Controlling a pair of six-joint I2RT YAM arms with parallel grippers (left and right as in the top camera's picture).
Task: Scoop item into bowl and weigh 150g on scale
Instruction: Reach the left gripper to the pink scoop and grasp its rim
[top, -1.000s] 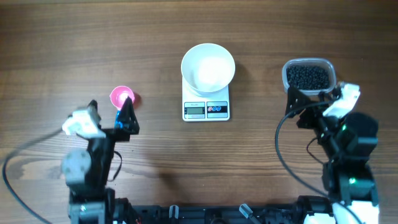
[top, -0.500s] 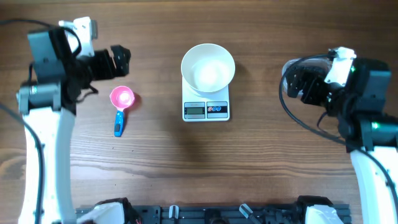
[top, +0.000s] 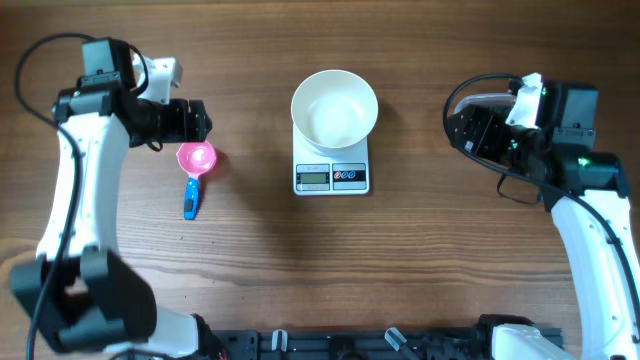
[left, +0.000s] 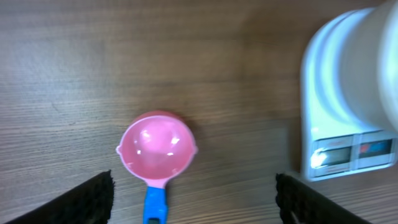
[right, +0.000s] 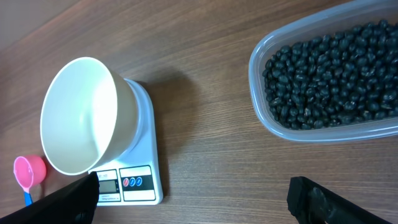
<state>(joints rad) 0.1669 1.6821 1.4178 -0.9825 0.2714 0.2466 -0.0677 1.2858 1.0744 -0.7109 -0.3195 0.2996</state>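
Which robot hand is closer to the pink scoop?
Left. The left gripper hangs just beside the pink scoop; the right gripper is far off, past the scale, near the tub of beans.

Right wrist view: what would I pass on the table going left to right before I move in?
Pink scoop → white bowl → clear tub of black beans.

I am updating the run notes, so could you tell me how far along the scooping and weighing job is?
Done: the bowl sits empty on the scale. In hand: the left gripper, open, hovers over the pink scoop, which lies ungripped; the right gripper, open, is above the tub of black beans. Left: all scooping and weighing.
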